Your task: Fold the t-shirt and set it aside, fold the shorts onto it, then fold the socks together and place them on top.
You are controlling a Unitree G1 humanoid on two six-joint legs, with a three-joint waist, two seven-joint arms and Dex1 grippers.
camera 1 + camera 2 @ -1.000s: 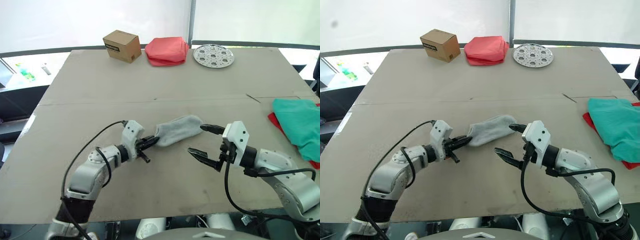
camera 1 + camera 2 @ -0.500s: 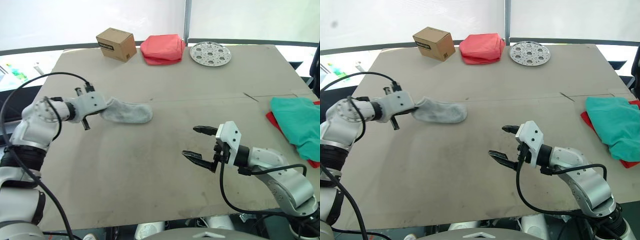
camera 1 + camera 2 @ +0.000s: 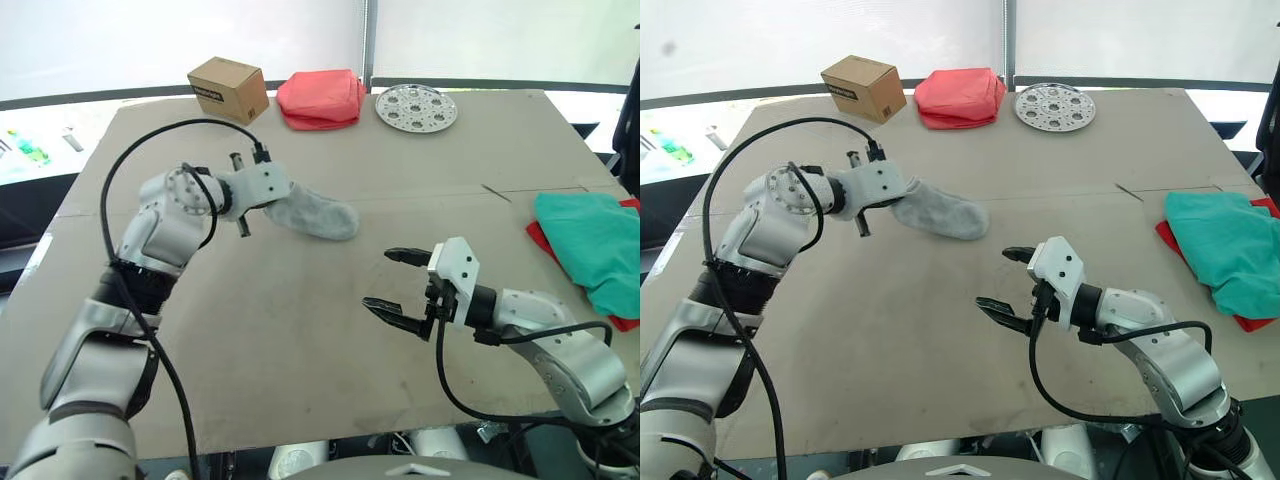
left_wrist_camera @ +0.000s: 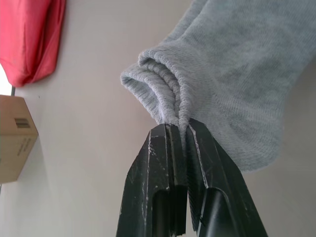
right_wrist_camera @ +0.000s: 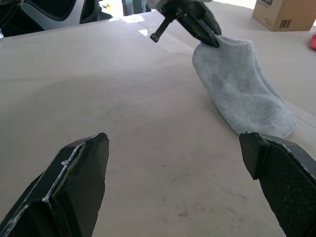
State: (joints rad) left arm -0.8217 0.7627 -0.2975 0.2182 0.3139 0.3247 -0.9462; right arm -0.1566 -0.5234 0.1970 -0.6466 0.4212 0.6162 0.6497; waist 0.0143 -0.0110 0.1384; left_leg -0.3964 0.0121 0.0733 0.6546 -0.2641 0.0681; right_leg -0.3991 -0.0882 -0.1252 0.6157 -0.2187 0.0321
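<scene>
The cardboard box (image 3: pixel 229 88) bears a label too small to read.

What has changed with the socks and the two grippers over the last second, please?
The left gripper, shut on the socks throughout, dragged them away from the right gripper, out to the robot's left, then partway back and farther up the table. The right gripper stayed open. The shorts and t-shirt look unchanged.

- The socks (image 3: pixel 315 212) are showing plain light grey knit.
- The shorts (image 3: pixel 590 238) are showing teal-green over the bright red t-shirt (image 3: pixel 541 236).
- The cardboard box (image 3: pixel 228 89) is showing brown.
- The folded cloth bundle (image 3: pixel 320 98) is showing salmon-pink.
</scene>
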